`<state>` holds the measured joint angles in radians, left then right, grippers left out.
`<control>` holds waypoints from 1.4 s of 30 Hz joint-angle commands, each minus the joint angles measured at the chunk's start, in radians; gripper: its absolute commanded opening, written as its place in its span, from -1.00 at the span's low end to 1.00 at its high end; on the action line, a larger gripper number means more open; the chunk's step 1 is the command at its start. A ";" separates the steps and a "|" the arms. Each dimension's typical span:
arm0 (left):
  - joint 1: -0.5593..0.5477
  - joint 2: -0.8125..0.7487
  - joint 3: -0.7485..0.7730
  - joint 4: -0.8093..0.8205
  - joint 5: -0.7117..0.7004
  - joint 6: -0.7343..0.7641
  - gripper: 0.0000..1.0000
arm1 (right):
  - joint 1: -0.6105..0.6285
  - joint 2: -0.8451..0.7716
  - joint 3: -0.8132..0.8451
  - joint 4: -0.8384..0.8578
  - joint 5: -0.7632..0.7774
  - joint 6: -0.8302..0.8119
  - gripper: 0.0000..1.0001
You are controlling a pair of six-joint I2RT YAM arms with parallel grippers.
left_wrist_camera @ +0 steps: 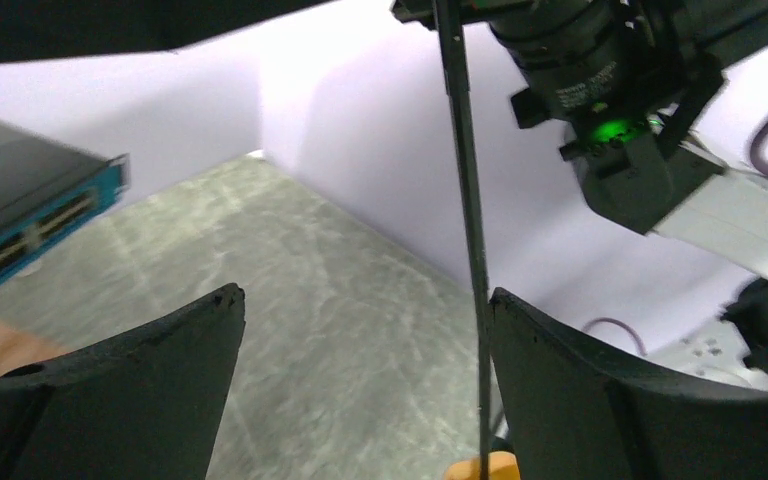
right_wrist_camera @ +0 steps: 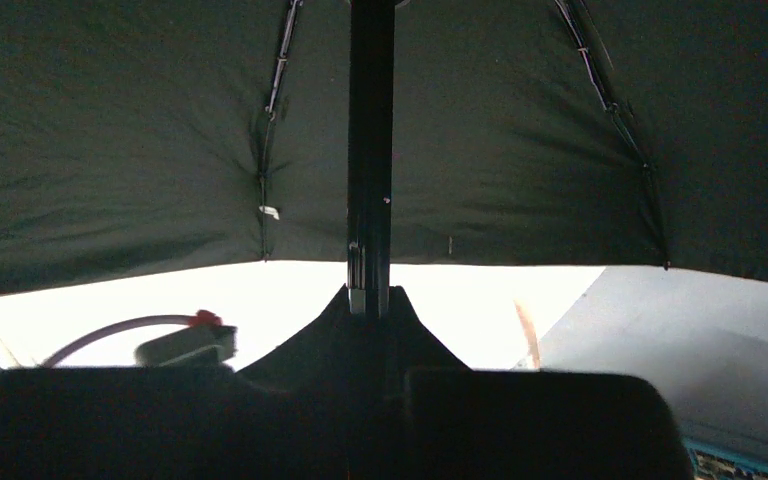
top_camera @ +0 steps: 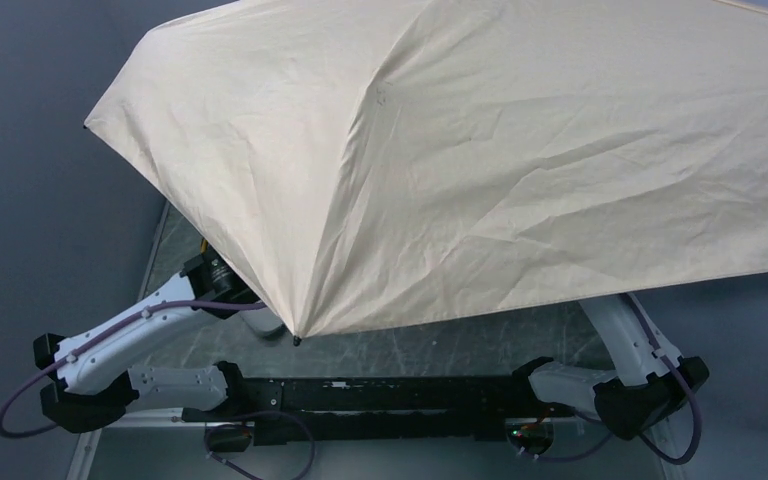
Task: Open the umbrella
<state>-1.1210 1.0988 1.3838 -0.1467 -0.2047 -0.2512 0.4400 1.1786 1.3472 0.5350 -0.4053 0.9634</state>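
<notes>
The umbrella (top_camera: 480, 150) is spread wide, and its cream-beige canopy covers most of the top view and hides both grippers there. In the right wrist view my right gripper (right_wrist_camera: 370, 300) is shut on the thin black shaft (right_wrist_camera: 370, 150) under the black lining (right_wrist_camera: 110, 130). In the left wrist view my left gripper (left_wrist_camera: 365, 292) is open and holds nothing. The shaft (left_wrist_camera: 465, 180) passes just inside its right finger (left_wrist_camera: 580, 390), and an orange thing (left_wrist_camera: 480, 468) shows at the bottom edge. The right arm's wrist (left_wrist_camera: 610, 90) sits at the shaft's upper end.
The grey-green tabletop (top_camera: 440, 345) shows below the canopy's near edge. The left arm (top_camera: 140, 335) and right arm (top_camera: 630, 350) reach under the canopy. A dark device with a blue edge (left_wrist_camera: 30, 220) stands at the left of the left wrist view.
</notes>
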 commanded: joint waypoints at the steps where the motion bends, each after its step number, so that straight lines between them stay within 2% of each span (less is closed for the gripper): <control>1: 0.115 0.028 -0.027 0.263 0.500 -0.083 0.84 | 0.002 -0.042 0.086 0.094 -0.056 0.005 -1.00; 5: 0.214 0.084 -0.035 0.420 0.766 -0.203 0.78 | 0.001 -0.074 0.037 0.159 -0.067 0.040 -1.00; 7: 0.254 0.140 -0.014 0.520 0.927 -0.301 0.77 | 0.003 -0.072 0.010 0.264 -0.106 0.095 -1.00; 10: 0.282 0.235 0.028 0.662 1.080 -0.425 0.57 | 0.001 -0.043 -0.009 0.381 -0.155 0.187 -1.00; 13: 0.286 0.303 0.122 0.650 1.188 -0.443 0.43 | 0.002 0.004 0.009 0.479 -0.216 0.292 -1.00; 17: 0.286 0.366 0.226 0.558 1.205 -0.421 0.40 | 0.002 0.053 0.029 0.598 -0.246 0.397 -1.00; 21: 0.286 0.386 0.240 0.604 1.221 -0.467 0.34 | 0.003 0.044 0.022 0.563 -0.238 0.358 -1.00; 28: 0.286 0.412 0.239 0.651 1.251 -0.513 0.15 | 0.002 0.060 -0.002 0.632 -0.249 0.396 -1.00; 34: 0.283 0.477 0.258 0.751 1.285 -0.613 -0.15 | 0.008 0.131 0.013 0.804 -0.291 0.565 -1.00; 39: 0.276 0.504 0.298 0.758 1.318 -0.646 -0.23 | 0.016 0.132 0.005 0.808 -0.304 0.581 -1.00; 41: 0.276 0.497 0.298 0.728 1.313 -0.627 -0.39 | 0.016 0.120 -0.003 0.796 -0.307 0.562 -1.00; 42: 0.275 0.495 0.296 0.712 1.309 -0.617 -0.55 | 0.016 0.117 -0.004 0.782 -0.314 0.554 -1.00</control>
<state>-0.8402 1.6192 1.6325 0.5407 1.0733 -0.8619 0.4500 1.3392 1.3266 1.2411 -0.7193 1.5105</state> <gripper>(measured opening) 0.330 0.114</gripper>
